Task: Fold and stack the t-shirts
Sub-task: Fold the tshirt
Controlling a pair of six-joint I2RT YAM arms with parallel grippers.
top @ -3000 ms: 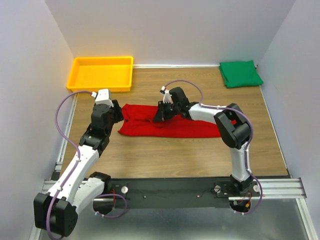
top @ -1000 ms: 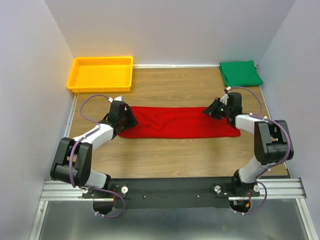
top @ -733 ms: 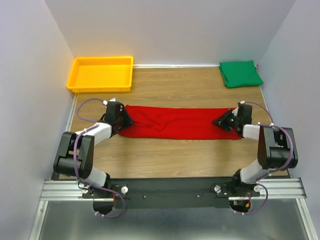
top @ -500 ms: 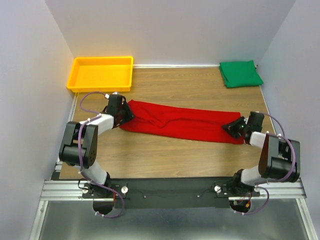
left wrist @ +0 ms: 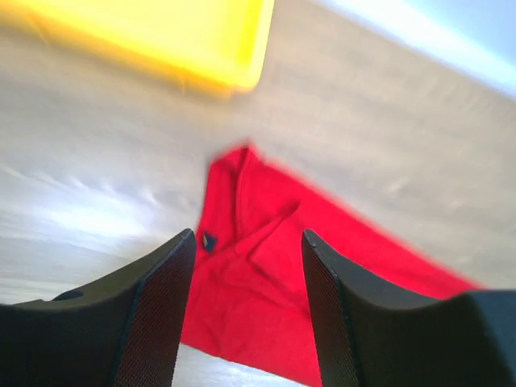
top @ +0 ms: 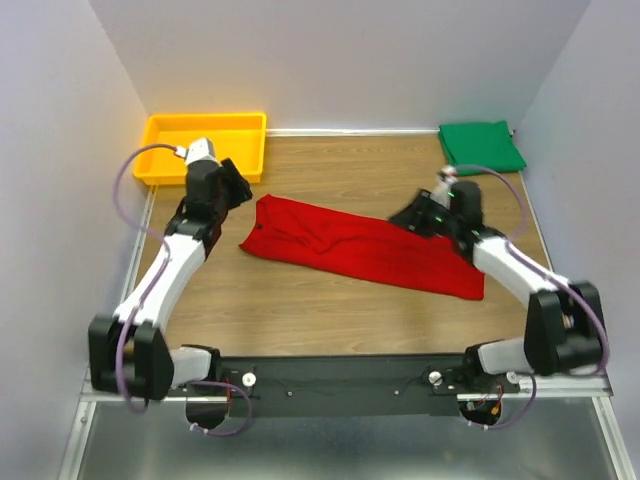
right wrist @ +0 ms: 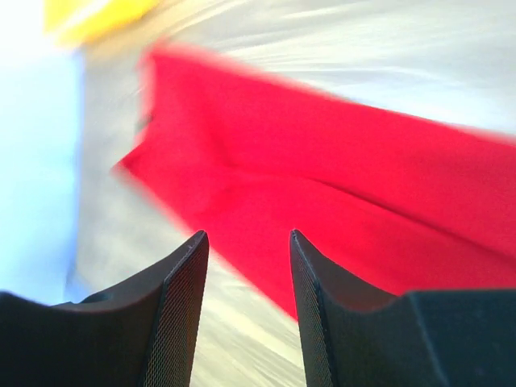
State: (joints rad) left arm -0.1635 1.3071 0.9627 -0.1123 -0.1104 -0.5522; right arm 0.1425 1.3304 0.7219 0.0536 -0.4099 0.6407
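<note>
The red t-shirt [top: 360,250] lies on the table as a long folded strip, slanting from back left to front right. The green t-shirt [top: 482,147] sits folded in the back right corner. My left gripper [top: 238,190] hovers open just beyond the strip's left end, near the tray; the left wrist view shows the red t-shirt [left wrist: 250,282] below its empty fingers [left wrist: 165,306]. My right gripper [top: 403,220] hangs open over the strip's right half. In the right wrist view the red t-shirt [right wrist: 339,193] lies under its gripper [right wrist: 246,238], with nothing held.
A yellow tray [top: 205,145] stands at the back left, close behind the left gripper, and also shows as the yellow tray [left wrist: 161,40] in the left wrist view. Walls close in the table on the left, back and right.
Both grippers have opened and let go of the red shirt's ends. The left one moved toward the tray, the right one moved back and inward. The strip now lies slanted.
</note>
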